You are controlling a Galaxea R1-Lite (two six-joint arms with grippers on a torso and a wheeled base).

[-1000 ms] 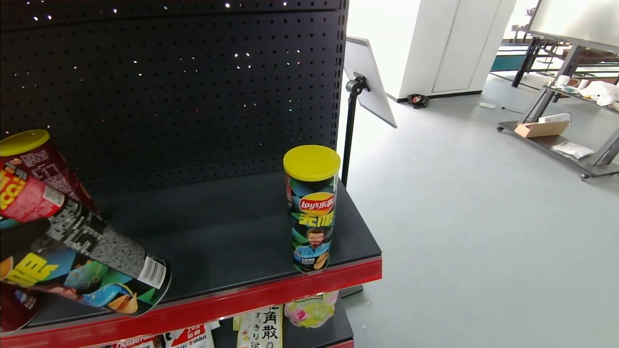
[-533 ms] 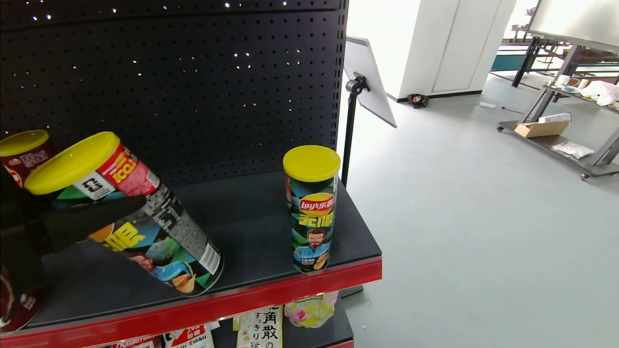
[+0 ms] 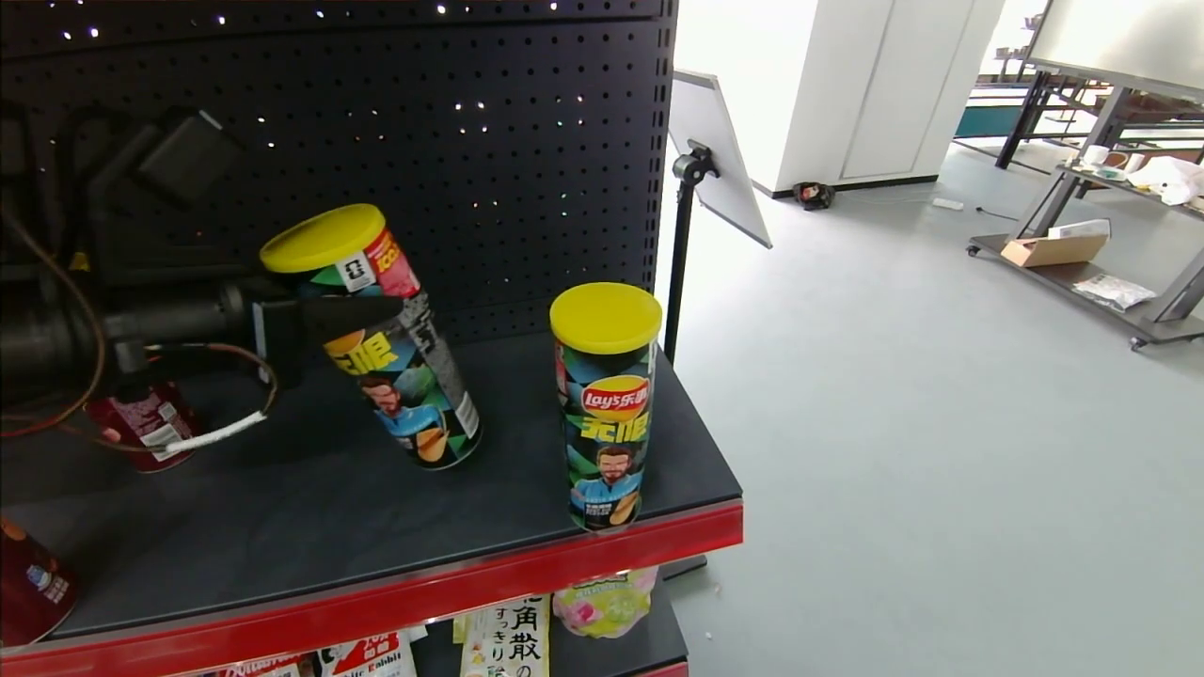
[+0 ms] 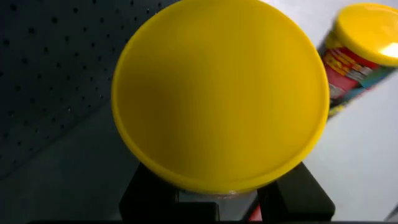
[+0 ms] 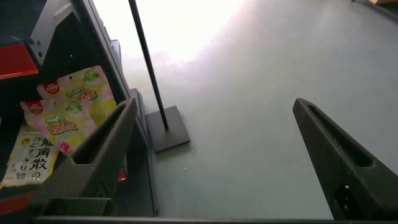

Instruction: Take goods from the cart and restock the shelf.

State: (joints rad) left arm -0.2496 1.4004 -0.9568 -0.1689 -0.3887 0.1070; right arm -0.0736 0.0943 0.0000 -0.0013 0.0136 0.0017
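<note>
My left gripper [image 3: 356, 318] is shut on a yellow-lidded chip can [image 3: 381, 343] just below its lid. The can leans left, its base low over the middle of the black shelf board [image 3: 310, 508]; I cannot tell whether it touches. In the left wrist view its lid [image 4: 221, 93] hides most of the dark fingers [image 4: 152, 196]. A matching can [image 3: 607, 404] stands upright at the shelf's front right corner, also visible as the can [image 4: 364, 43] in the left wrist view. My right gripper [image 5: 217, 155] is open over the grey floor beside the lower shelf.
A red can [image 3: 141, 423] stands behind my left arm and another red can [image 3: 28, 583] sits at the front left edge. Snack bags [image 5: 68, 106] hang on the lower level. A pole stand [image 3: 685, 216] with a board rises right of the shelf.
My left arm has carried the can from the front left of the shelf to the right and toward the back, turning it more upright. The right-hand can has stayed put.
</note>
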